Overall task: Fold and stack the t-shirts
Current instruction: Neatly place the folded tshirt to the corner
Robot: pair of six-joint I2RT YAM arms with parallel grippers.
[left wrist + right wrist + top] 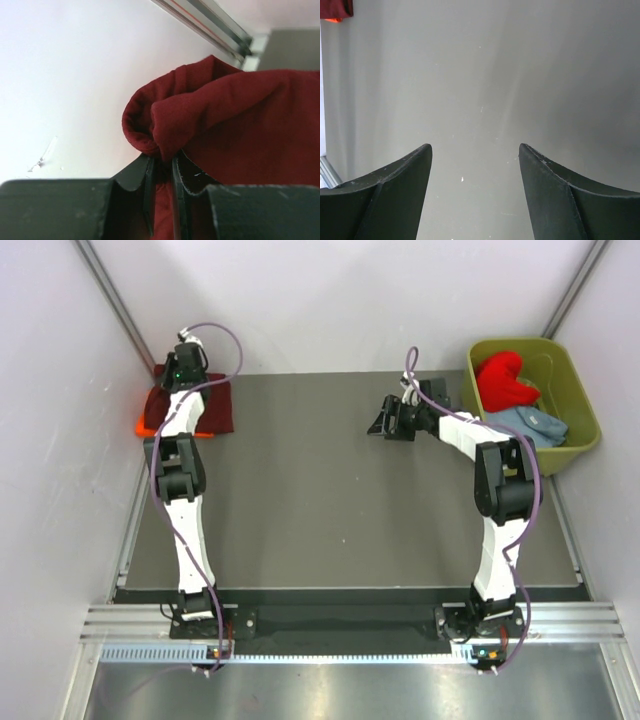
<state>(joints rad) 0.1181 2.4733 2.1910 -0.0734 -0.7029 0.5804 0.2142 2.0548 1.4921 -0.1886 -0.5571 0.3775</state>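
Top external view: the maroon shirt (220,410) is being clamped by the left fingers (131,176) atop the orange shirt (147,423), far-left on the tabletop (320,490). The right fingers (395,185) are being held apart. Seemingly half done: red shirt (505,380) and grey-blue shirt (535,425) are being held in the tub (585,432), unfolded.

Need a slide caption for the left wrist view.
Left end effector pinching a bunched fold of the maroon t-shirt, white wall behind.

Both arms (188,530) are white with black joints and purple cables (241,350).
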